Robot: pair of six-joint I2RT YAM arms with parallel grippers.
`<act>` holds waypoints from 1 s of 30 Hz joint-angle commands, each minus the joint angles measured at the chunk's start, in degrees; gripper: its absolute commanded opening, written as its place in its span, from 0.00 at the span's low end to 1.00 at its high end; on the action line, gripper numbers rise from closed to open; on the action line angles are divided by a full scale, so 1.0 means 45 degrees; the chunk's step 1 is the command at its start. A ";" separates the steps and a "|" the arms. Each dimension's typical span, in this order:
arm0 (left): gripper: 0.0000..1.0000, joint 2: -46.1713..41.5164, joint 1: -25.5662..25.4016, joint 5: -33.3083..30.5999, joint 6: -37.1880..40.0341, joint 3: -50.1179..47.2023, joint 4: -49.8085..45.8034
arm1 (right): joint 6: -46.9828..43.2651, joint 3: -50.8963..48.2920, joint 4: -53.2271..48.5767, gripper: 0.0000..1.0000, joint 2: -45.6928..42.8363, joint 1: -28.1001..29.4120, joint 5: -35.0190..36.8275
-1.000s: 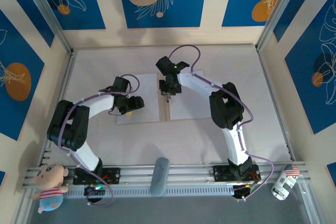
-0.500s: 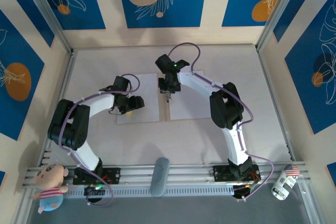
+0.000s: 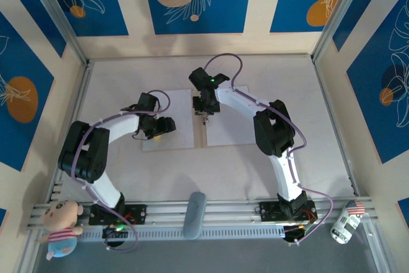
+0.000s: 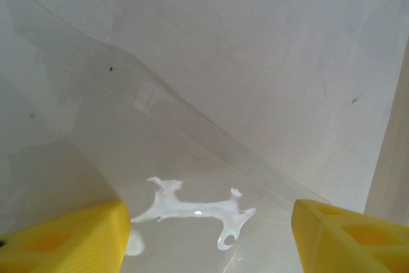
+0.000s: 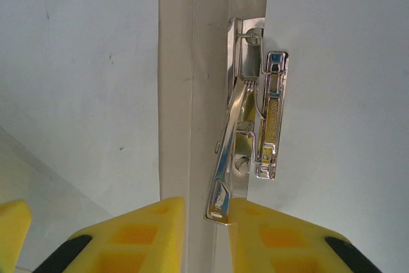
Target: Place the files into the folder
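Right gripper (image 5: 220,212), part open, has the raised lever end of the metal clip (image 5: 255,126) between its yellow fingers (image 5: 153,228). Clip sits by the folder (image 5: 176,94) spine, sheets (image 5: 345,94) flat either side.

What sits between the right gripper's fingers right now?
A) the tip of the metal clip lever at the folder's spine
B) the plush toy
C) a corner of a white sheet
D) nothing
A: the right wrist view shows the right gripper part open around the tip of the metal clip lever on the folder spine.
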 commanded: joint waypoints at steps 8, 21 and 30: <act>0.68 0.0180 0.0084 0.0203 0.0064 -0.0023 -0.0240 | -0.0190 0.0234 -0.0313 0.18 0.0152 0.0062 -0.0019; 0.68 0.0175 0.0084 0.0277 -0.0006 -0.0138 -0.0131 | -0.0191 0.0297 -0.0464 0.23 0.0138 0.0062 0.0140; 0.68 0.0162 0.0085 0.0306 -0.0024 -0.0204 -0.0116 | -0.0171 0.0253 -0.0462 0.20 0.0162 0.0062 0.0120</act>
